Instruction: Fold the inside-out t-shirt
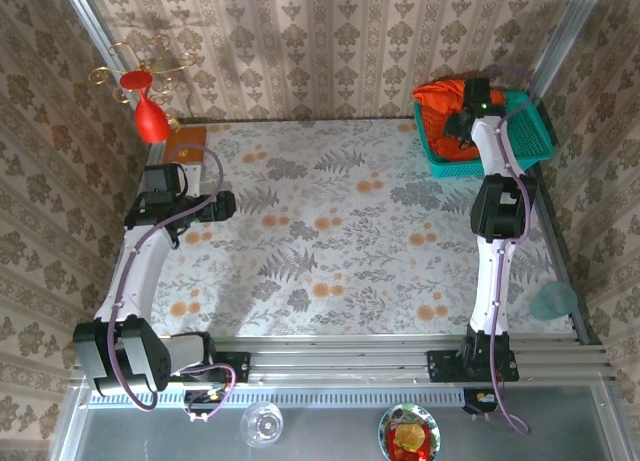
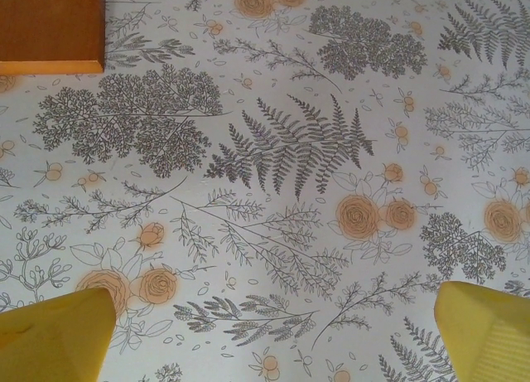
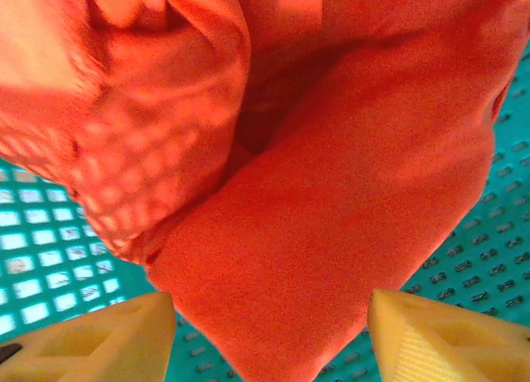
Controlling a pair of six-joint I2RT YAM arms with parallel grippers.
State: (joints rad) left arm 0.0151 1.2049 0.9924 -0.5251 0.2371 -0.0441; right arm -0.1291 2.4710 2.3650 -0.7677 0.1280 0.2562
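Between the right fingers (image 3: 91,340), a thick rounded fold of the inside-out t-shirt (image 3: 331,191), bunched in a heap inside the teal perforated basket (image 3: 472,266) directly under them. Fingers set apart, one on each side of the fold, both at or against the cloth; cannot tell whether pinching it or merely bracketing it. A sensible spot for a grab, by the look of it: a bulky ridge standing proud of the heap, easy to straddle, likely to bring the rest of the garment along when lifted. More loose, wrinkled cloth beyond the fingertips, piled toward the far side of the basket. Beneath the left fingers (image 2: 58,332), nothing but the flower-and-fern tabletop (image 2: 273,150); spread wide, empty, hovering above the surface, with the corner of a flat orange board (image 2: 50,26) well ahead and to the left of them. Probably placed there to leave the middle of the tabletop free as a laying-out area and to be ready for a second hold. Task barely begun: shirt not yet out of the basket, nothing spread, no fold made. Risk at the next lift: soft cloth sliding out of a shallow pinch, or a hem snagging on the basket's holes; deeper bite on the fold advisable.
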